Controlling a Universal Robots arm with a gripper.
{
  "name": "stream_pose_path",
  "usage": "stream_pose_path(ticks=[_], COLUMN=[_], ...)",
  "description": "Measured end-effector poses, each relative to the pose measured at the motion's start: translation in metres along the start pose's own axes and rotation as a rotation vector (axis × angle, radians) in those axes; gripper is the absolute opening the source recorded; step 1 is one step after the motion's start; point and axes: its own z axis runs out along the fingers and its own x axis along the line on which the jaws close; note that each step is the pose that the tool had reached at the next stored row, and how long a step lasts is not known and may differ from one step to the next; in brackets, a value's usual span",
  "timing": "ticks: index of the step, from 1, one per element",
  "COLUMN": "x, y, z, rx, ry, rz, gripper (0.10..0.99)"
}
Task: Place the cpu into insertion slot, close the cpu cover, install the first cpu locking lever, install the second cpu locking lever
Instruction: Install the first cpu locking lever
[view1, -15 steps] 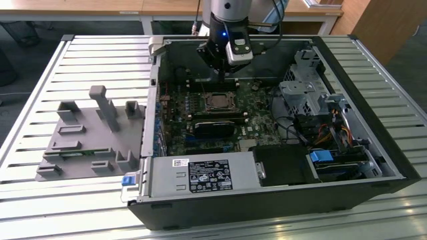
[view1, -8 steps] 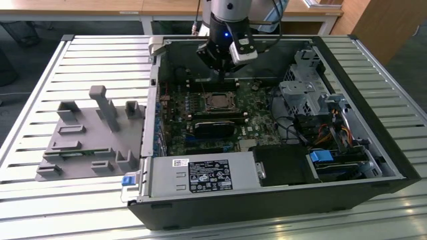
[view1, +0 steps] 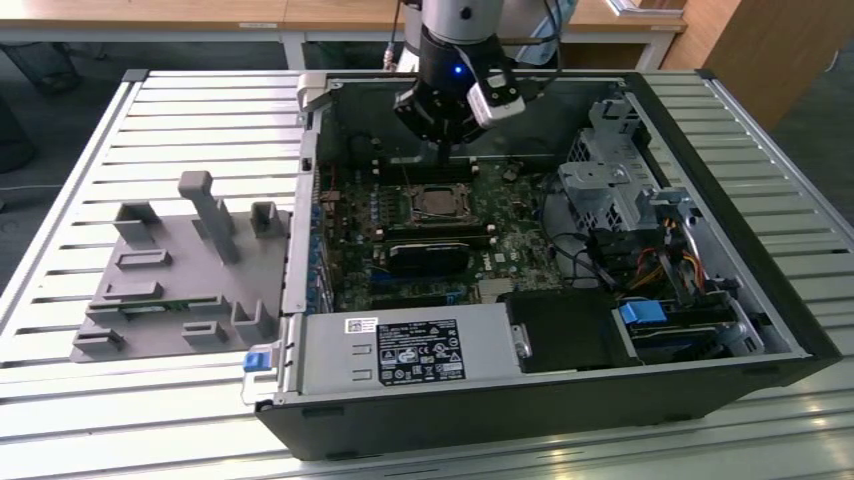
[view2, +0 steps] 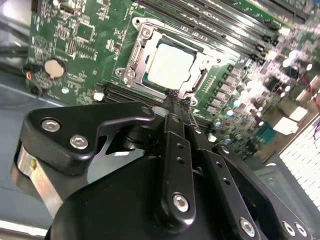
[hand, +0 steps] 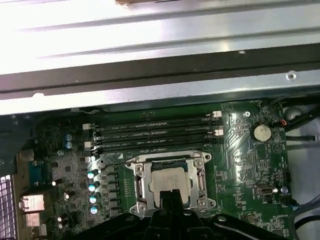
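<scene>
The cpu (hand: 170, 181) (view2: 170, 62), a dull silver square, lies in the insertion slot (view1: 434, 203) on the green board. The cpu cover (hand: 141, 182) (view2: 136, 54), a silvery frame, lies flat around the chip. A thin wire lever (hand: 114, 163) juts out beside the socket; I cannot tell whether it is latched. My gripper (view2: 179, 97) (hand: 170, 196) is shut with nothing between its black fingers, its tip just above the socket's edge. In the exterior view the gripper (view1: 445, 160) hangs over the board just behind the socket.
The board sits inside an open black computer case (view1: 787, 330) on a slatted metal table. Long black memory slots (hand: 155, 135) run beside the socket. A drive cage and cables (view1: 627, 200) fill the exterior view's right. A grey fixture (view1: 187, 270) stands outside the case.
</scene>
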Motion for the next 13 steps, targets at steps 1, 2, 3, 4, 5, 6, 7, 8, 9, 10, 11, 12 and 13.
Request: stream_pose_path(ticks=[1,2,3,4,5,6,7,8,9,10,11,12,13], x=[0.0,0.0,0.0,0.0,0.0,0.0,0.0,0.0,0.0,0.0001,0.0013,0.0035,0.0062], y=[0.0,0.0,0.0,0.0,0.0,0.0001,0.0,0.0,0.0,0.0,-0.0001,-0.0004,-0.0007], z=[0.0,0.0,0.0,0.0,0.0,0.0001,0.0001,0.0001,0.0002,0.0003,0.0004,0.0005,0.0005], rx=[0.0,0.0,0.0,0.0,0.0,0.0,-0.003,-0.011,-0.022,-0.032,-0.036,-0.037,-0.037], ry=[-0.0004,-0.0008,-0.0014,-0.0019,-0.0021,-0.002,-0.0015,-0.0008,-0.0001,-0.0001,-0.002,-0.0046,-0.0062], rz=[-0.017,-0.033,-0.05,-0.065,-0.083,-0.099,-0.111,-0.119,-0.124,-0.126,-0.127,-0.127,-0.127], gripper=[0.106,0.106,0.106,0.106,0.106,0.106,0.106,0.106,0.106,0.106,0.106,0.106,0.106])
